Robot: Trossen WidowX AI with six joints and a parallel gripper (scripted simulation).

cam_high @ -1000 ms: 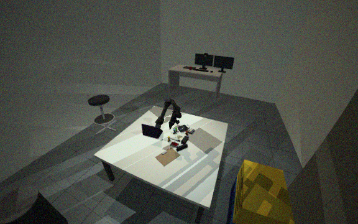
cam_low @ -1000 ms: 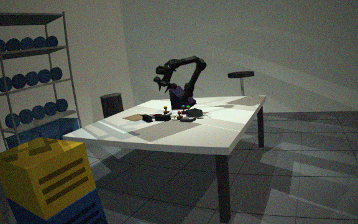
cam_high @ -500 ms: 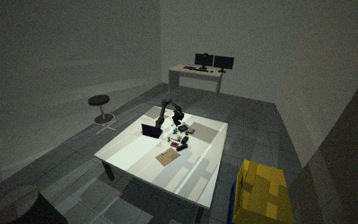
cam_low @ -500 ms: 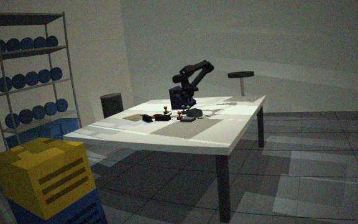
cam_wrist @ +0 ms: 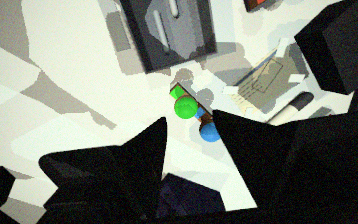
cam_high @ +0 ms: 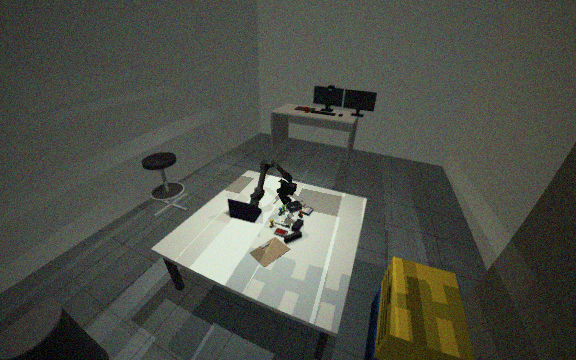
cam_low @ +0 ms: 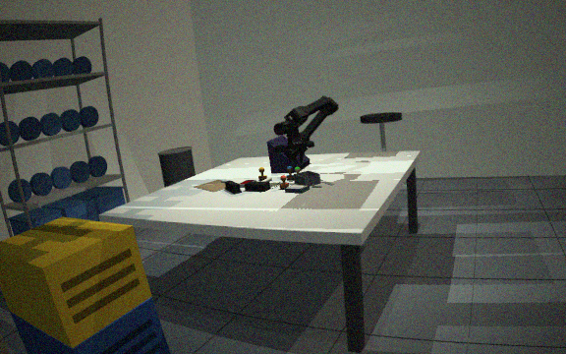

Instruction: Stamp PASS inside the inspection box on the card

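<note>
My gripper (cam_high: 286,201) (cam_wrist: 189,117) is open and empty above the table. In the wrist view a green-knobbed stamp (cam_wrist: 185,107) lies between and just beyond the fingertips, and a blue-knobbed stamp (cam_wrist: 210,131) stands beside it, near the right fingertip. The stamp faces are hidden. The pale card (cam_wrist: 247,95) (cam_high: 288,219), with a drawn box, lies to the right; I cannot make out any print. The red ink pad (cam_high: 280,232) (cam_low: 247,182) lies beyond the card. A yellow-knobbed stamp (cam_high: 271,223) (cam_low: 261,172) and a red-knobbed stamp (cam_high: 301,213) (cam_low: 283,180) stand apart.
A dark tray (cam_wrist: 208,44) (cam_low: 308,178) holding light rods is near the stamps. A black block (cam_wrist: 347,45) (cam_high: 297,225) and a marker (cam_wrist: 292,107) are by the card. A dark upright panel (cam_high: 244,210) (cam_low: 278,154) stands near the arm's base. A brown folder (cam_high: 270,251) lies farther off.
</note>
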